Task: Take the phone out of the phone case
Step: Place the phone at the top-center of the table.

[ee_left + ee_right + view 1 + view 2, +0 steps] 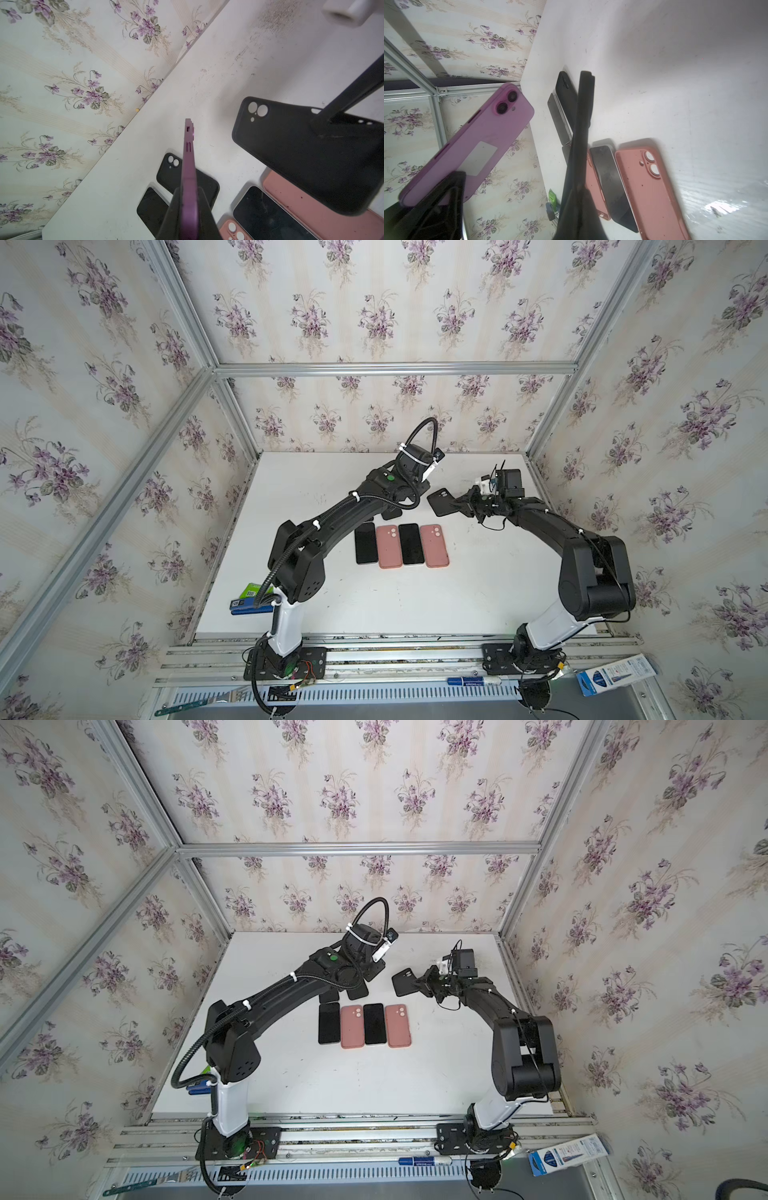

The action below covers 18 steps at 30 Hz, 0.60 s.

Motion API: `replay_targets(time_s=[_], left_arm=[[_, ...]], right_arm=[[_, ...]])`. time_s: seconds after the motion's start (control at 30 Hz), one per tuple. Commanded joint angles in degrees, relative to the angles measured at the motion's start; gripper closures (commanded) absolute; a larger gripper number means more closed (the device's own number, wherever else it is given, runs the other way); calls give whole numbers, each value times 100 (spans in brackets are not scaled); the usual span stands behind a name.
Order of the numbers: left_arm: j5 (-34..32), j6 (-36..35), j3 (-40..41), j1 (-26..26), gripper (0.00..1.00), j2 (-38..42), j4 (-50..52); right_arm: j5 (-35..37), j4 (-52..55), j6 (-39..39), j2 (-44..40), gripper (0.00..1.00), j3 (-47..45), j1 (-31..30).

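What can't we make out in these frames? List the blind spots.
- Purple phone: missing from both top views, under the wrist of the left arm; screen side shows in no view.
- Loose black case: partly behind the phone in left wrist, mostly under that arm in both top views.
- Pink case: partly behind the held black case in left wrist.
- Green and blue items: too small to identify, arm's cable in front.
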State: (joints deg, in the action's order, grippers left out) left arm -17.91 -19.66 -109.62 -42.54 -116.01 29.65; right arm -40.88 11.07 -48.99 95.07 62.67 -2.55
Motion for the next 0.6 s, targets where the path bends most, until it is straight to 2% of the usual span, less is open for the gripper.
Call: replay_targets(time_s=[0.0, 0.57], left_arm=[[-214, -437, -258, -43, 99, -256, -239], [-815, -1066, -390, -281, 96, -1369, -296]], right_arm=[[-25, 833, 535, 249, 100, 437, 121], [-263, 1254, 913, 1247, 100, 1388, 292]])
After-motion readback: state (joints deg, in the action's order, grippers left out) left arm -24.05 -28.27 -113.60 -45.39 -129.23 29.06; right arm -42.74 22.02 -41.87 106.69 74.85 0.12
